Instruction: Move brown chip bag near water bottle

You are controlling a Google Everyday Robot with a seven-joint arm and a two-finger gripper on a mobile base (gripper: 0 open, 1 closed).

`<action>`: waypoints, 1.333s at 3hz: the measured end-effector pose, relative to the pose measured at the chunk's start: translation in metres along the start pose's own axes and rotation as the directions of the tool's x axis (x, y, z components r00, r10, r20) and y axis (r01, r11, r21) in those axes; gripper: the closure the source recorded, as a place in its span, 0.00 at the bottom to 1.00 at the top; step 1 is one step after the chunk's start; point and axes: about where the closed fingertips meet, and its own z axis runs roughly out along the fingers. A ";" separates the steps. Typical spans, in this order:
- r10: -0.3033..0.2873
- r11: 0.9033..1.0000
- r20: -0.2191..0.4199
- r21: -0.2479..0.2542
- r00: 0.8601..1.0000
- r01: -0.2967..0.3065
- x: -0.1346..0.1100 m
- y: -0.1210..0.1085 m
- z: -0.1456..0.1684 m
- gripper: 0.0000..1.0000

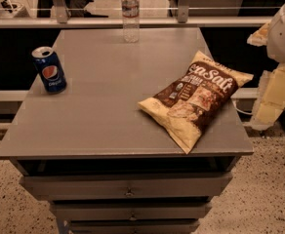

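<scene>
Speckled flooring surrounds a flat grey table (103, 126) with shallow drawers (128, 186) beneath it. Behind it is a dark background crossed by a pale rail.

On the right half of the table, toward the near edge, lies the large, crinkly, pillow-shaped brown chip bag (196, 99). It is dark brown in the middle with cream-yellow ends, white script lettering and a picture of chips. It lies flat and diagonal, one cream end pointing at the near edge and the other at the far right.

The slim, clear plastic water bottle (131, 13), with a white cap and pale label, stands upright at the far edge near the middle, well apart from the bag. A blue soda can (50, 69) with a red, white and blue logo stands upright by the left edge.

The robot's tool (272, 106), cream-yellow below a white arm casing, hangs off the right side of the table, near the bag's far end and not touching it. It is open.

The bag is probably light, soft and puffed with air, with slippery film and contents that crush easily. A gentle pinch on a flat sealed cream end, or across the narrow middle, looks the safest hold.
</scene>
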 end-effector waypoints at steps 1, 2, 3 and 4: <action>0.000 1.000 0.001 0.002 1.000 0.000 0.000 0.000 0.000 0.00; 0.029 0.999 0.025 0.025 0.999 -0.030 -0.009 -0.008 0.002 0.00; 0.085 0.995 0.067 0.053 0.994 -0.089 -0.020 -0.021 0.011 0.00; 0.141 0.987 0.113 0.065 0.984 -0.149 -0.032 -0.033 0.029 0.00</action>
